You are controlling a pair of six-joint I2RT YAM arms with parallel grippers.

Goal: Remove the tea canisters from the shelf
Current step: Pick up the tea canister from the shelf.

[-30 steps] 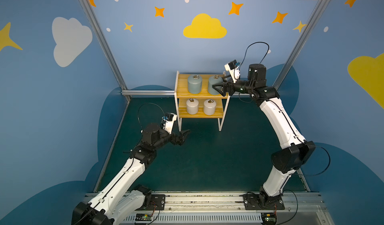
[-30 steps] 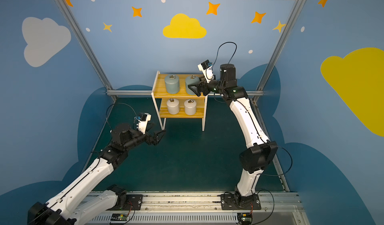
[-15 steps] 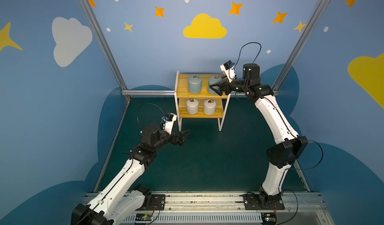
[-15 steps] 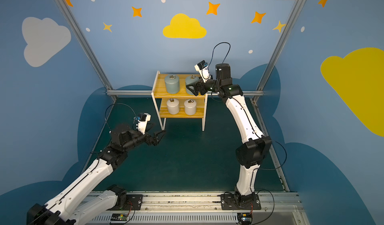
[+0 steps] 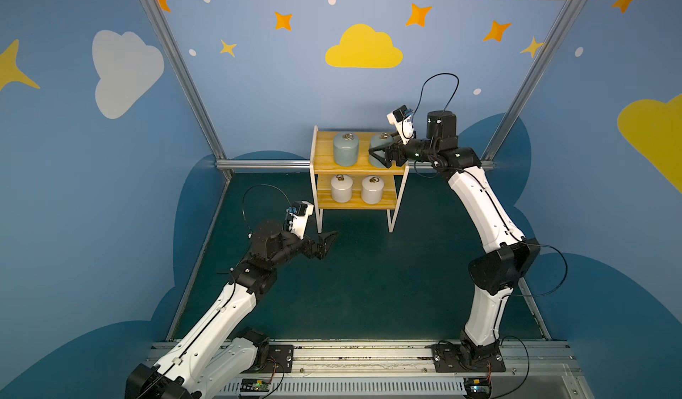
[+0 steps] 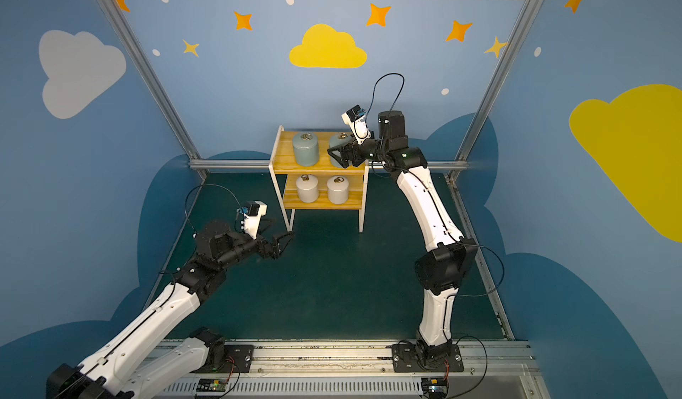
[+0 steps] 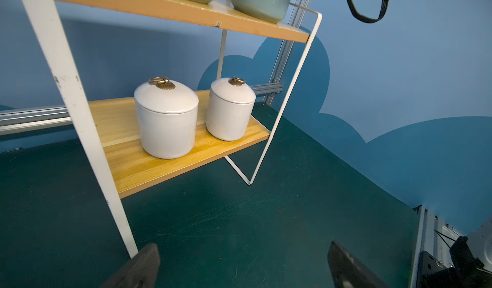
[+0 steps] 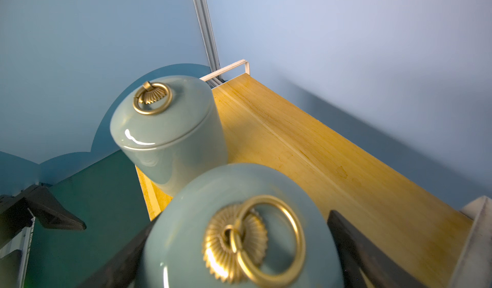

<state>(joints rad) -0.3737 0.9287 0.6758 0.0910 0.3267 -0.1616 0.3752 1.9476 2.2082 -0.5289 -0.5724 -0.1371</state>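
Note:
The shelf stands at the back of the mat. On its top board are two pale blue tea canisters. On its lower board are two white ones. My right gripper reaches in from the right and is shut on the right blue canister, one finger on each side below the lid. The other blue canister stands just beyond it. My left gripper hovers low over the mat in front of the shelf's left leg, open and empty, facing the white canisters.
The dark green mat stretches from the shelf to the rail at the front. Blue walls with metal posts close in the back and sides. The shelf's thin white leg stands close to my left gripper.
My right arm has pushed further over the top board, and its jaws have closed in round the right blue canister. The left arm has barely moved.

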